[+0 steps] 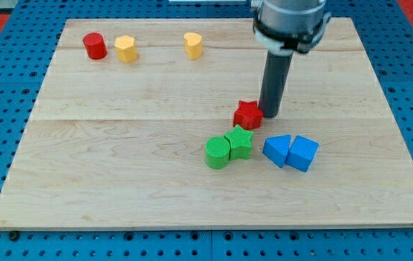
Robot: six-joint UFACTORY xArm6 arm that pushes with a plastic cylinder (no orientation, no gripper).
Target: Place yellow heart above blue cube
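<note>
Far off toward the view's top-left of my tip [271,115] sits the yellow heart [193,44]; no claw shows.

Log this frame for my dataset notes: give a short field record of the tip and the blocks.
tip: my tip touches the red star on its right
yellow heart: near the view's top
yellow hexagon: beside the red cylinder, top left
blue cube: touching the blue block
green star: against the green cylinder
</note>
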